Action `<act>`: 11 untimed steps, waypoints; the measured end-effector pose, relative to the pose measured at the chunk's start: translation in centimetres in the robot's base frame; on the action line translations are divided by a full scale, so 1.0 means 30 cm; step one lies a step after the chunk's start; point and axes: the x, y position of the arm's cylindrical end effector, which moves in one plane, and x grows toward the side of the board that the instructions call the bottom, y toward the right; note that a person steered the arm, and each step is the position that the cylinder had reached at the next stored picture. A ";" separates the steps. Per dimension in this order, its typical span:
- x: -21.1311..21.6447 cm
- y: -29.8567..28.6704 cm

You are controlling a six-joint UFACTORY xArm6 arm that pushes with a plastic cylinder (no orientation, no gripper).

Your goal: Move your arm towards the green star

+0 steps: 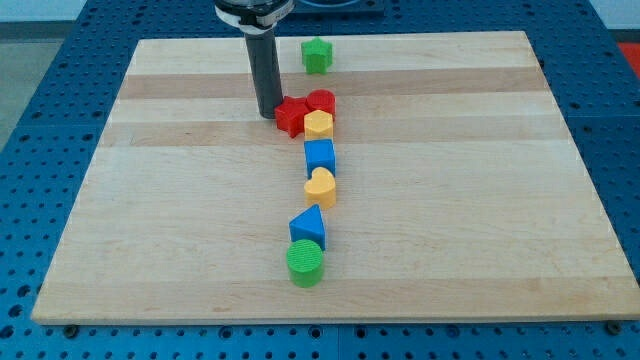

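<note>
The green star (317, 55) lies near the board's top edge, about at centre. My tip (268, 113) stands on the board below and to the left of the star, touching or almost touching the left side of a red star-shaped block (291, 116). The rod rises straight up from the tip to the view's top. The green star stands apart from the rod and from the other blocks.
A line of blocks runs down the middle: a red round block (321, 102), a yellow block (319, 125), a blue cube (320, 156), a yellow heart (321, 187), a blue triangle (308, 227), a green cylinder (305, 263). The wooden board (150, 200) lies on a blue perforated table.
</note>
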 end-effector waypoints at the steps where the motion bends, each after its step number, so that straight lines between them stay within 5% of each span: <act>1: 0.000 0.000; 5: -0.470 -0.011; 8: -0.487 0.382; 11: -0.522 0.233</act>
